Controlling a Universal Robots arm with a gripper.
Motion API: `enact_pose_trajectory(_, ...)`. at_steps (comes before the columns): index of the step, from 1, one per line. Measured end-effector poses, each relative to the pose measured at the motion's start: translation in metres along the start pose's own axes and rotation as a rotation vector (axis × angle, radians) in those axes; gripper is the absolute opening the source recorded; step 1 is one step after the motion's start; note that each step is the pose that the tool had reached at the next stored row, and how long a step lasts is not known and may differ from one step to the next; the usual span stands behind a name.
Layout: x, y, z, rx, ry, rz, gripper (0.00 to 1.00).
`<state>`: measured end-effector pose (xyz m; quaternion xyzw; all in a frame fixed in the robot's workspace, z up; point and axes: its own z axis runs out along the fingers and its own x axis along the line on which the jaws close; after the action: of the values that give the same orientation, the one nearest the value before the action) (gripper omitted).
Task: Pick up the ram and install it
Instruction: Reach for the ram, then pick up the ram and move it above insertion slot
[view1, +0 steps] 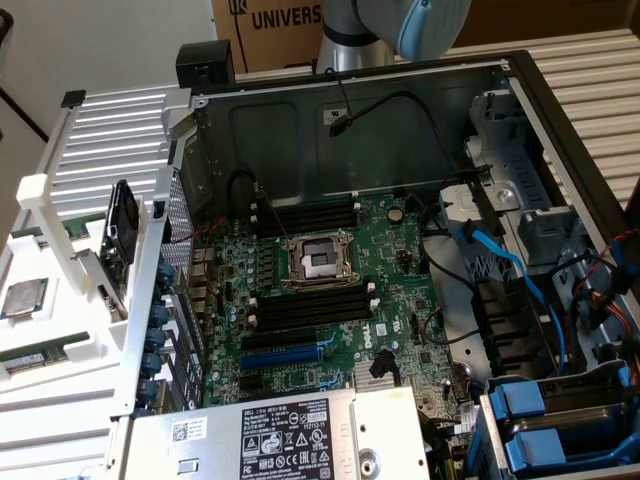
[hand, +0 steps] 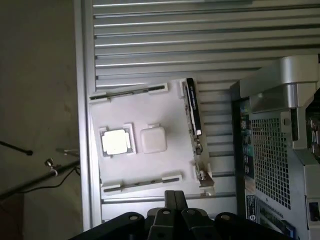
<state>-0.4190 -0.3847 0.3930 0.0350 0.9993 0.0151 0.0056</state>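
The ram (view1: 35, 357) is a thin green stick standing on its long edge at the near end of a white tray (view1: 60, 320) at the exterior view's left, outside the computer case. The wrist view looks down on it as a long dark strip, the ram (hand: 142, 181), held between white clips. My gripper (hand: 172, 200) hangs high above the tray, its dark fingers (hand: 167, 200) together with nothing between them. The black ram slots (view1: 310, 305) lie on the green motherboard (view1: 330, 290) inside the open case.
A square silver processor (hand: 116, 141) and a white block (hand: 152, 140) sit mid-tray. A black card (hand: 192, 112) stands on edge beside them. The case's perforated wall (hand: 272, 160) borders the tray. Cables (view1: 510, 265) and blue drive bays (view1: 545, 425) crowd the case's right.
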Motion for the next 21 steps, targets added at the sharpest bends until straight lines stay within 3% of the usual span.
enact_pose_trajectory(5, 0.024, 0.0044, 0.0004, 0.0063, 0.0026, 0.000, 0.11)
enact_pose_trajectory(8, 0.037, 0.0052, 0.0003, 0.0070, 0.0032, 0.000, 0.11)
enact_pose_trajectory(9, 0.055, 0.0051, 0.0001, 0.0070, 0.0034, 0.000, 0.11)
enact_pose_trajectory(10, 0.064, 0.0045, 0.0001, 0.0070, 0.0034, 0.000, 0.11)
enact_pose_trajectory(21, 0.066, 0.0044, 0.0001, 0.0070, 0.0033, 0.000, 0.11)
